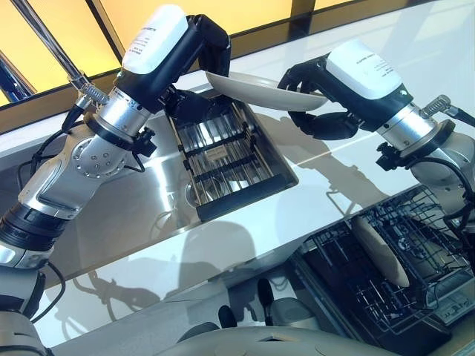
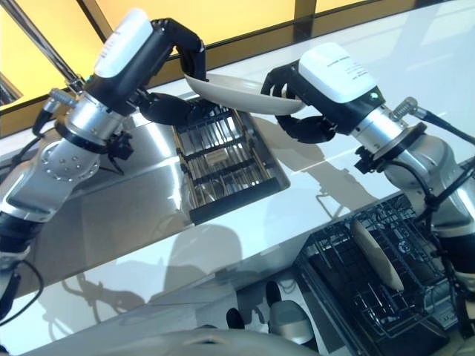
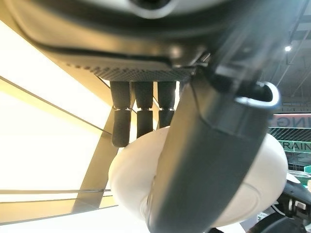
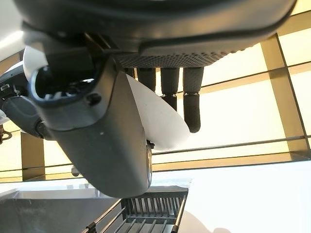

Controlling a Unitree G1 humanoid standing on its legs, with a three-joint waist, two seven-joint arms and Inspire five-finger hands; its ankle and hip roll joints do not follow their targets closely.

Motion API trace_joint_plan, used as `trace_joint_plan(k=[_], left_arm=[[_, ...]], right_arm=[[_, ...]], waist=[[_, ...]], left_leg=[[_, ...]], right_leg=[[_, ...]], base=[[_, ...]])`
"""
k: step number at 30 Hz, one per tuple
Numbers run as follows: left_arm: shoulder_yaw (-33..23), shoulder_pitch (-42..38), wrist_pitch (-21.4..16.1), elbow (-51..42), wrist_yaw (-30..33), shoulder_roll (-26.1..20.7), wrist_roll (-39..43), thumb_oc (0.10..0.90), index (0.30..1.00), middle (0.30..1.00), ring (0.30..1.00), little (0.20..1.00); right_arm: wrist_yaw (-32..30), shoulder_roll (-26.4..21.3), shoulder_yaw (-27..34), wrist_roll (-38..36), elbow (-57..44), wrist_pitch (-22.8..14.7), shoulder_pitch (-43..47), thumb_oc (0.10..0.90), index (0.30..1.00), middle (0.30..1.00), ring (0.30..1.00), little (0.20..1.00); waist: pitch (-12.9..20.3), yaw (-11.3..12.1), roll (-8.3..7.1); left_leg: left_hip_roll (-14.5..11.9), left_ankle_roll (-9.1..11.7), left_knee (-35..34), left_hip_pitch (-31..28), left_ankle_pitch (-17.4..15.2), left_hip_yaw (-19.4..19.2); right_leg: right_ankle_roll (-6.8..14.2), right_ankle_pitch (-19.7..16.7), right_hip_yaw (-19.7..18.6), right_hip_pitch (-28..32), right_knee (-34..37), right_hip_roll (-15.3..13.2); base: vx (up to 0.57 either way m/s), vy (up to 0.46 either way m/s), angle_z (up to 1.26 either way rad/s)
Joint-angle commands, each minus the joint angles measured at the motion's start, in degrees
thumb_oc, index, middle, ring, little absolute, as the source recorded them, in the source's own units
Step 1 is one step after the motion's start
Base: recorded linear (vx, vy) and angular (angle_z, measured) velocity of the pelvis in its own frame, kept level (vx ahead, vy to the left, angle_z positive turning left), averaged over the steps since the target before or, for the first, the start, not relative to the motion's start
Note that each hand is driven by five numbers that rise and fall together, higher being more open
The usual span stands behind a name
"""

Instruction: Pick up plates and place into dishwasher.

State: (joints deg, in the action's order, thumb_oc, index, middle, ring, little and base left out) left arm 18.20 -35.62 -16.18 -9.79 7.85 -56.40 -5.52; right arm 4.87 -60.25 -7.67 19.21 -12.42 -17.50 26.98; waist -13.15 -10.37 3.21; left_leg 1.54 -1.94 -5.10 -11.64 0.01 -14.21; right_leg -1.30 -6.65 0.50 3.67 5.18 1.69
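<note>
A cream plate [image 1: 260, 93] hangs in the air above the sink's dish rack [image 1: 223, 156], held from both sides. My left hand [image 1: 208, 44] grips its left rim; in the left wrist view the thumb [image 3: 204, 170] lies across the plate [image 3: 272, 165] with the fingers [image 3: 141, 116] behind it. My right hand [image 1: 312, 81] holds the right rim, and the right wrist view shows its thumb [image 4: 107, 141] over the plate [image 4: 160, 116] and its fingers [image 4: 189, 102] behind. A second cream plate [image 1: 378, 248] stands on edge in the dishwasher rack [image 1: 415, 222] at lower right.
The steel dish rack sits in a sunken sink [image 1: 133, 200] at the centre left. A white counter [image 1: 334, 178] runs between the sink and the open dishwasher's dark wire rack. A yellow wall panel [image 1: 67, 30] lies behind.
</note>
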Motion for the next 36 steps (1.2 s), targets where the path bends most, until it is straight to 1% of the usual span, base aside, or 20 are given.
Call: trace_joint_plan(k=[1,5,6,7,8,9,12,13,15,16,19,23,26,29,30,31,32,33,35,36], left_arm=[[-3.2,-4.2,0.0,1.1,3.3,0.0,4.4,0.8,0.9,0.9,0.9,0.9],[-4.8,-2.1,0.8,2.3,3.5,-0.6,3.7,0.8,0.9,0.9,0.9,0.9],[-4.8,-2.1,0.8,2.3,3.5,-0.6,3.7,0.8,0.9,0.9,0.9,0.9],[-5.9,-1.2,0.8,3.4,3.7,-1.0,3.7,0.8,0.9,0.9,0.9,0.9],[-5.9,-1.2,0.8,3.4,3.7,-1.0,3.7,0.8,0.9,0.9,0.9,0.9],[-6.7,-0.3,0.6,4.5,4.1,-1.5,3.9,0.8,0.9,0.9,0.9,0.9],[-7.6,0.6,0.0,6.1,4.6,-1.9,3.6,0.8,0.9,0.9,0.9,0.9],[-7.9,1.0,-0.6,7.9,5.5,-2.2,3.1,0.8,0.9,0.9,0.9,0.9],[-8.3,1.5,-1.1,9.2,6.0,-2.4,3.2,0.8,0.9,0.9,0.9,0.9],[-8.3,1.5,-1.1,9.2,6.0,-2.4,3.2,0.8,0.9,0.9,0.9,0.9],[-8.5,2.3,-0.8,11.9,4.8,-2.1,3.6,0.8,0.9,0.9,0.9,0.9],[-8.1,2.6,-0.5,14.1,3.8,-1.6,3.6,0.8,0.9,0.9,0.9,0.9],[-7.6,2.8,-0.2,15.3,3.4,-1.5,3.5,0.8,0.9,0.9,0.9,0.9],[-7.5,3.0,0.0,15.8,3.4,-1.8,3.9,0.8,0.9,0.9,0.9,0.9],[-8.0,3.8,0.5,16.0,3.1,-1.9,4.2,0.8,0.9,0.9,0.9,0.9],[-8.4,4.4,0.6,16.2,2.9,-1.8,4.2,0.8,0.9,0.9,0.9,0.9],[-8.3,4.4,0.6,16.1,2.9,-1.7,4.2,0.8,0.9,0.9,0.9,0.9],[-8.9,5.7,0.9,16.4,2.5,-1.4,3.9,0.8,0.9,0.9,0.9,0.9],[-8.9,5.8,1.0,16.4,2.3,-1.3,4.0,0.8,0.9,0.9,0.9,0.9],[-9.7,7.6,1.2,17.1,1.7,-1.0,4.5,0.8,0.9,0.9,0.9,0.9]], right_arm=[[-7.8,-1.4,5.5,-1.0,0.6,-0.2,2.1,0.1,0.3,0.3,0.3,0.2],[-9.3,-2.5,8.9,0.0,1.2,-0.5,-0.7,0.1,0.3,0.3,0.3,0.2],[-9.3,-2.5,8.9,0.0,1.2,-0.5,-0.7,0.1,0.3,0.3,0.3,0.2],[-10.1,-3.2,11.0,0.1,1.7,-1.0,-2.6,0.1,0.3,0.3,0.3,0.2],[-10.1,-3.2,11.0,0.1,1.7,-1.0,-2.6,0.1,0.3,0.3,0.3,0.2],[-10.9,-3.9,12.9,0.3,2.2,-1.4,-4.4,0.1,0.3,0.3,0.3,0.2],[-11.9,-4.4,14.9,0.7,2.6,-2.0,-6.4,0.1,0.3,0.3,0.3,0.2],[-12.8,-5.1,17.1,0.6,3.1,-2.4,-8.4,0.1,0.3,0.3,0.3,0.2],[-13.5,-5.5,18.7,0.7,3.5,-3.0,-10.0,0.1,0.3,0.3,0.3,0.2],[-13.5,-5.5,18.7,0.7,3.5,-3.0,-10.0,0.1,0.3,0.3,0.3,0.2],[-14.5,-6.0,22.0,1.5,4.5,-3.8,-13.1,0.1,0.3,0.3,0.3,0.2],[-15.4,-6.6,24.8,2.6,5.9,-3.3,-16.1,0.1,0.3,0.3,0.3,0.2],[-18.0,-7.6,27.5,3.9,7.9,-2.4,-19.1,0.1,0.3,0.3,0.3,0.2],[-19.3,-8.2,29.5,4.0,8.8,-1.9,-20.9,0.1,0.3,0.3,0.3,0.2],[-21.0,-8.1,32.8,4.1,9.4,-2.0,-24.4,0.1,0.3,0.3,0.3,0.2],[-21.9,-7.9,34.8,4.1,9.8,-2.1,-26.4,0.1,0.3,0.3,0.3,0.2],[-21.9,-7.9,35.2,4.0,9.7,-2.2,-26.9,0.1,0.3,0.3,0.3,0.2],[-22.9,-7.1,38.3,3.9,10.3,-2.5,-30.5,0.1,0.3,0.3,0.3,0.2],[-22.9,-6.9,39.0,3.9,10.3,-2.4,-31.2,0.1,0.3,0.3,0.3,0.2],[-22.7,-5.5,43.3,2.9,11.5,-3.0,-36.3,0.1,0.3,0.3,0.3,0.2]], waist=[[7.3,0.4,-1.87],[7.3,0.1,-2.01],[7.3,0.1,-2.01],[7.3,-0.2,-2.1],[7.3,-0.2,-2.1],[7.4,-0.4,-2.16],[7.5,-0.8,-2.21],[7.5,-1.2,-2.31],[7.5,-1.6,-2.4],[7.5,-1.6,-2.4],[7.7,-2.4,-2.44],[7.8,-3.1,-2.64],[7.9,-3.9,-2.84],[7.8,-4.5,-2.99],[7.7,-5.0,-3.17],[7.7,-5.4,-3.27],[7.7,-5.3,-3.23],[7.5,-5.9,-3.35],[7.5,-5.9,-3.35],[7.4,-6.8,-3.44]], left_leg=[[-0.2,1.0,0.6,0.7,-2.6,2.0],[-0.2,1.0,0.5,0.6,-2.7,1.9],[-0.2,1.0,0.5,0.6,-2.7,1.9],[-0.2,1.0,0.5,0.6,-2.6,1.8],[-0.2,1.0,0.5,0.6,-2.6,1.8],[-0.3,1.0,0.5,0.6,-2.6,1.5],[-0.4,1.1,0.4,0.6,-2.6,1.1],[-0.4,1.1,0.4,0.5,-2.6,0.8],[-0.5,1.1,0.5,0.5,-2.6,0.5],[-0.5,1.1,0.5,0.5,-2.6,0.5],[-0.6,1.2,0.4,0.5,-2.6,-0.2],[-0.8,1.3,0.4,0.6,-2.6,-0.9],[-0.9,1.3,0.4,0.6,-2.6,-1.4],[-0.9,1.2,0.4,0.5,-2.6,-1.8],[-1.0,1.1,0.5,0.5,-2.7,-2.3],[-1.0,1.1,0.5,0.5,-2.7,-2.6],[-1.0,1.1,0.5,0.5,-2.7,-2.6],[-1.1,1.1,0.4,0.5,-2.7,-3.1],[-1.1,1.1,0.4,0.5,-2.7,-3.1],[-1.2,1.0,0.5,0.3,-3.1,-3.5]], right_leg=[[7.5,5.7,2.1,2.2,-2.1,-0.8],[7.5,5.6,2.0,2.1,-2.1,-0.7],[7.5,5.6,2.0,2.1,-2.1,-0.7],[7.5,5.5,1.9,2.0,-2.1,-0.6],[7.5,5.5,1.9,2.0,-2.1,-0.6],[7.5,5.5,1.9,2.0,-2.0,-0.6],[7.6,5.3,1.8,1.9,-1.9,-0.5],[7.6,5.1,1.7,1.9,-1.8,-0.5],[7.7,5.0,1.6,1.8,-1.8,-0.5],[7.7,5.0,1.6,1.8,-1.8,-0.5],[7.8,4.9,1.4,1.6,-1.8,-0.5],[7.9,4.7,1.2,1.3,-1.8,-0.4],[8.0,4.4,0.8,1.1,-1.8,-0.3],[8.0,4.3,0.6,1.0,-1.8,-0.2],[8.1,4.3,0.3,0.9,-1.8,-0.2],[8.2,4.2,0.2,0.8,-1.8,-0.2],[8.2,4.2,0.2,0.8,-1.8,-0.2],[8.3,4.1,0.1,0.6,-1.9,-0.1],[8.4,4.0,0.0,0.5,-1.9,-0.1],[8.6,4.2,-0.2,0.5,-2.0,0.0]], base=[[0.0,0.0,0.0],[0.0,0.0,0.0],[0.0,0.0,0.0],[0.0,0.0,0.0],[0.0,0.0,0.0],[0.0,0.0,0.0],[0.0,0.0,-0.04],[0.01,-0.001,-0.07],[0.0,0.0,-0.02],[0.01,0.002,-0.06],[0.01,0.007,-0.07],[0.0,0.002,-0.01],[0.0,0.0,0.0],[0.0,-0.001,-0.02],[0.01,-0.007,-0.08],[0.01,-0.006,-0.08],[0.0,-0.011,-0.12],[0.0,-0.008,-0.1],[0.01,-0.01,-0.19],[0.03,-0.017,-0.16]])
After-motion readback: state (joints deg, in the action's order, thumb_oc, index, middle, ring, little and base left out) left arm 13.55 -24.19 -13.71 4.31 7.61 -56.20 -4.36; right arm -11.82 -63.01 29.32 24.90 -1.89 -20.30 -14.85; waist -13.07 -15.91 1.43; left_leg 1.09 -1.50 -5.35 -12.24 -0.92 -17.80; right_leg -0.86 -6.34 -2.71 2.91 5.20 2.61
